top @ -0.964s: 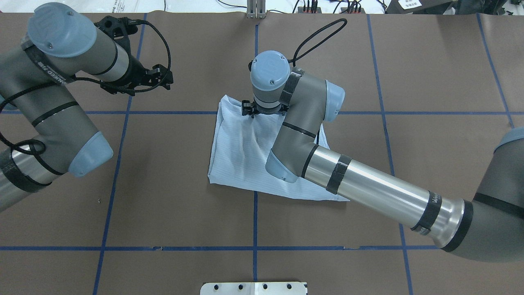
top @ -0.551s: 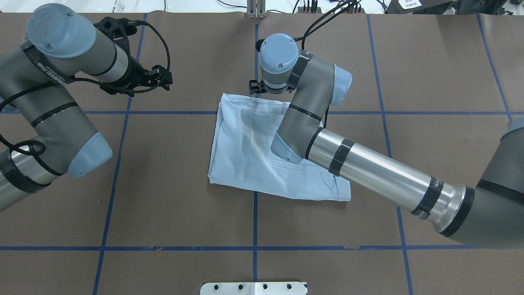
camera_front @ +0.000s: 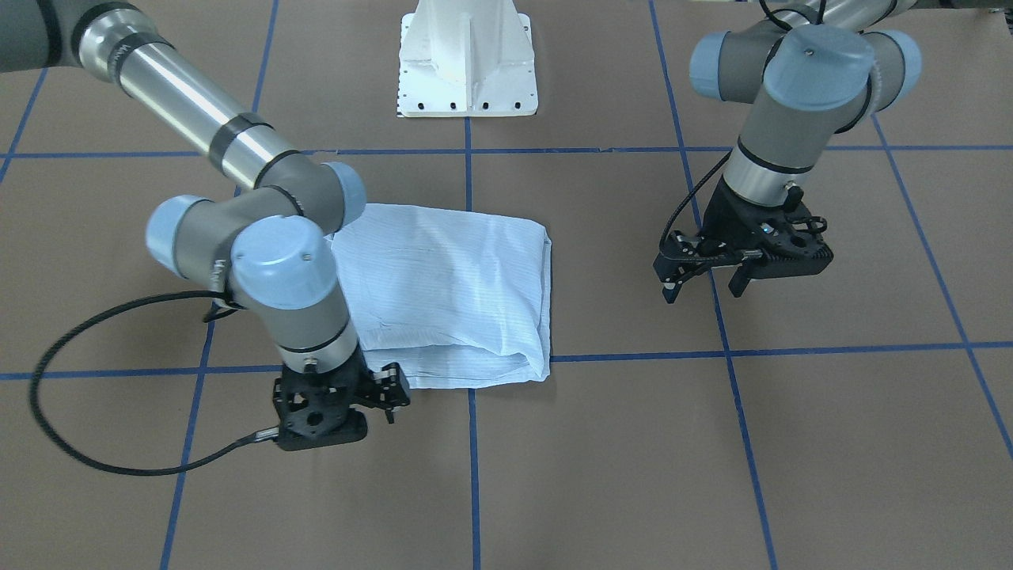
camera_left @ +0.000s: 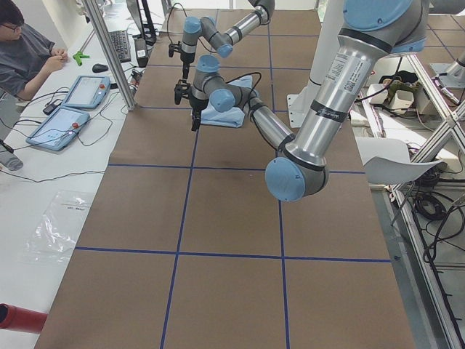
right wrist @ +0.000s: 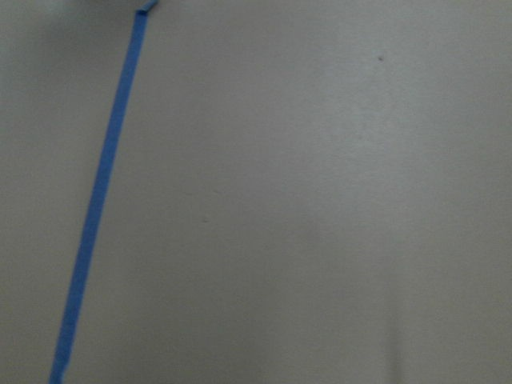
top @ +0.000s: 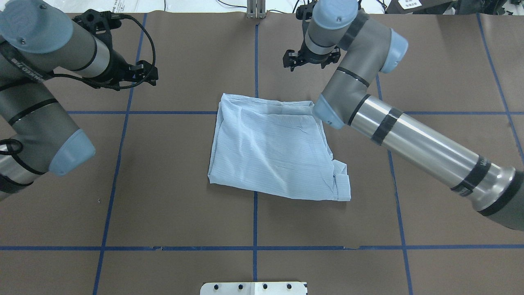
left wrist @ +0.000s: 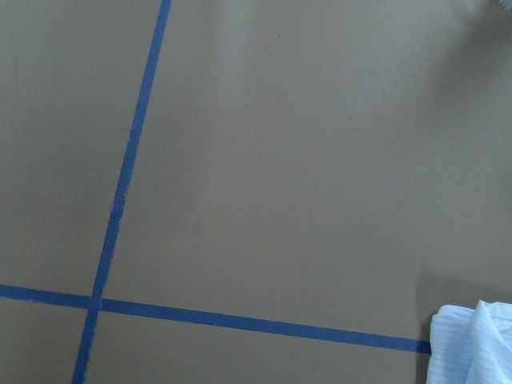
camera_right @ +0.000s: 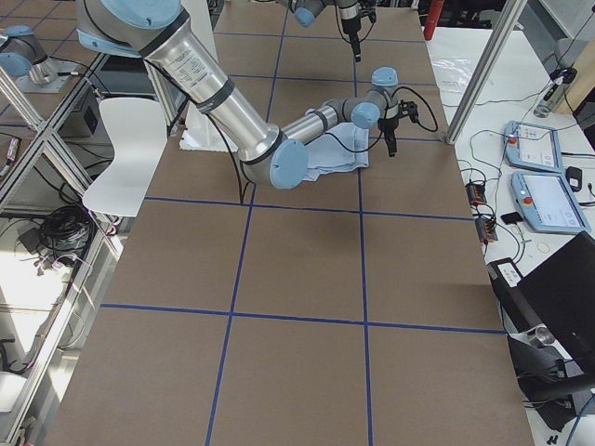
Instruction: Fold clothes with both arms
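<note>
1. Your bench [top: 172, 205] is covered in brown paper marked into large squares by blue tape lines [top: 254, 247]. The white pedestal base [camera_front: 467, 59] stands at the robot's edge.
2. The left arm [top: 41, 106] reaches in over the far left squares. Its left hand [top: 147, 74] hangs above bare paper with its fingers spread apart and nothing between them, well apart from the cloth.
3. Between that hand and the cloth you have less than a full bare square.
4. The shirt [top: 270, 151] lies folded flat near the middle of the bench, a rough four-sided shape.
   - Its far edge runs along the crosswise tape line.
   - Its left edge is a clean fold.
   - Its near edge slants across the lengthwise line.
   - The near right corner shows loose stacked layers.
5. The squares on the near side of the shirt are bare.
6. The right hand [top: 308, 63] hovers beyond the shirt's far right corner, off the cloth. Its fingers look parted and it grips nothing.
7. The right arm [top: 409, 139] slants in from the right. In the overhead view its elbow overlaps the shirt's far right corner, and its forearm crosses above the squares to the right.
</note>
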